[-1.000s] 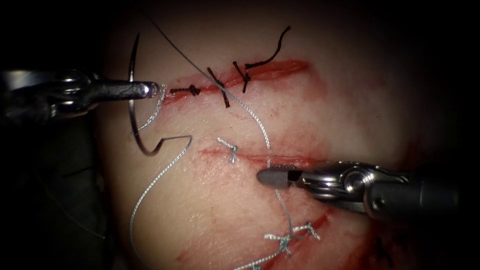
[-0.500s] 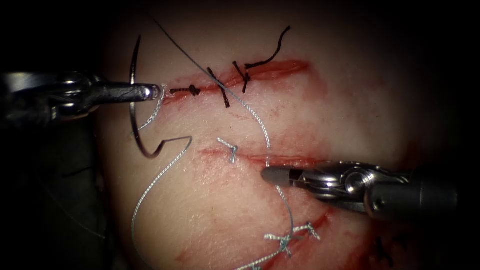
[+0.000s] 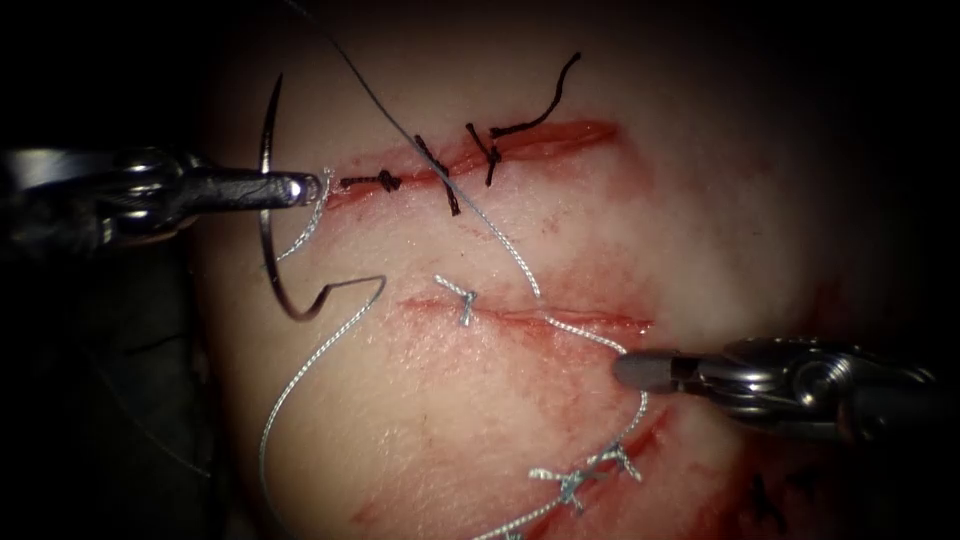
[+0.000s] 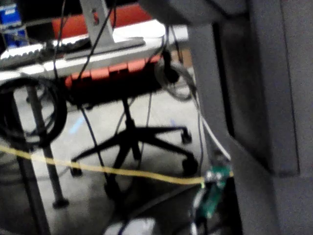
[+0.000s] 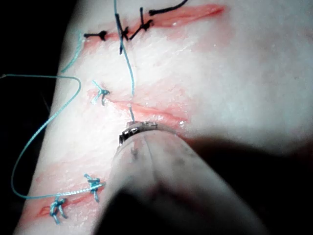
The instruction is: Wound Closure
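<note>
Left tool (image 3: pixel 300 187) fingers grip needle (image 3: pixel 266 215) mid-curve, off tissue (image 3: pixel 700 200); right tool (image 3: pixel 640 371) grips thread (image 3: pixel 590 338)

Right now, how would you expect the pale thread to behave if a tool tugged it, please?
Probably floppy: the thread lies in loose curves on the tissue. It likely follows a pull, bending where the right tool holds it. Its braided look suggests modest grip.

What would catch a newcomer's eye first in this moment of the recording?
The curved needle stands clear of the tissue at the left end of the cuts, held at mid-curve by the left end effector. The right end effector, just below the middle cut, grips the pale thread, which bends sharply there.
</note>
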Controlling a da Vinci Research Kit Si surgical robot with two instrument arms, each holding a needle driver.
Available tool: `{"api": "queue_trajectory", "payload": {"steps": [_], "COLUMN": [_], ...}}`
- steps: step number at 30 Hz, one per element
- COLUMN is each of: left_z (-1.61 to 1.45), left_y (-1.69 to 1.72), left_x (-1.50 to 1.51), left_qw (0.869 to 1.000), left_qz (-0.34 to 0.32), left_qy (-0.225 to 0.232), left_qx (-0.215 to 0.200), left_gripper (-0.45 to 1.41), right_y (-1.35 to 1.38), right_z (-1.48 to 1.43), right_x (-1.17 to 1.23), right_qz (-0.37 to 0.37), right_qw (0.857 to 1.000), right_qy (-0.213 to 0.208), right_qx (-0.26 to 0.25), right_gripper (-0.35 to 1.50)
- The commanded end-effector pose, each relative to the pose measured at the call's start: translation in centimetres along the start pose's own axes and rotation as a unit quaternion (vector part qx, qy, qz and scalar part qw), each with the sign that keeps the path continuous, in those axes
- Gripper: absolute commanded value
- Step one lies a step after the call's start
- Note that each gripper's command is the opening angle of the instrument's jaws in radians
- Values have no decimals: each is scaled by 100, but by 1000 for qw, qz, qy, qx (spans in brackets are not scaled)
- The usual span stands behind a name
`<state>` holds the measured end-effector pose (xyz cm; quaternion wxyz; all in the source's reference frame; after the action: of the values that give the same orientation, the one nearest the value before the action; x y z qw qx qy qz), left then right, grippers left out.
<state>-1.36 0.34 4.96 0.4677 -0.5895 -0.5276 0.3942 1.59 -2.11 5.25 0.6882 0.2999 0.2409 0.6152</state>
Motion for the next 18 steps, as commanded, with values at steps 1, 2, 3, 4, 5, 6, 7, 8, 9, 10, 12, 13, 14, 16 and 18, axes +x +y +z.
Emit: {"api": "queue_trajectory", "payload": {"steps": [1,2,3,4,5,6,7,8,9,10,12,13,14,16,18], "left_z": [2,2,1,0,0,-1,-1,-1,0,0,2,3,3,3,3], "left_y": [-6,-5,-5,-6,-6,-7,-9,-11,-12,-14,-16,-17,-18,-18,-18], "left_x": [0,0,1,1,1,1,0,-1,-2,-3,-6,-7,-7,-8,-8], "left_qw": [1000,1000,1000,1000,1000,1000,1000,1000,1000,1000,1000,1000,1000,1000,1000], "left_qz": [-1,-1,-2,-2,-2,-2,-1,0,1,2,7,5,5,5,5], "left_qy": [-1,-3,-8,-9,-11,-12,-12,-12,-12,-12,-12,-12,-12,-13,-13], "left_qx": [1,5,11,13,16,17,17,17,18,18,20,20,20,20,20], "left_gripper": [-45,-45,-45,-45,-45,-45,-45,-45,-45,-45,-45,-45,-45,-45,-45], "right_y": [23,34,46,56,64,73,79,84,89,91,95,96,96,95,95], "right_z": [-19,-31,-45,-56,-66,-78,-86,-94,-103,-110,-123,-127,-132,-142,-151], "right_x": [0,1,3,4,6,8,9,9,8,7,3,1,-3,-12,-21], "right_qz": [13,15,21,24,25,29,33,37,38,41,39,40,42,39,35], "right_qw": [1000,1000,999,999,998,998,997,996,995,995,995,995,994,994,993], "right_qy": [-7,-11,-12,-12,-16,-18,-22,-26,-31,-34,-41,-41,-49,-64,-79], "right_qx": [-14,-21,-33,-41,-48,-60,-68,-75,-82,-86,-87,-87,-84,-81,-80], "right_gripper": [-35,-35,-35,-35,-35,-35,-35,-35,-35,-35,-35,-35,-35,-35,-35]}}
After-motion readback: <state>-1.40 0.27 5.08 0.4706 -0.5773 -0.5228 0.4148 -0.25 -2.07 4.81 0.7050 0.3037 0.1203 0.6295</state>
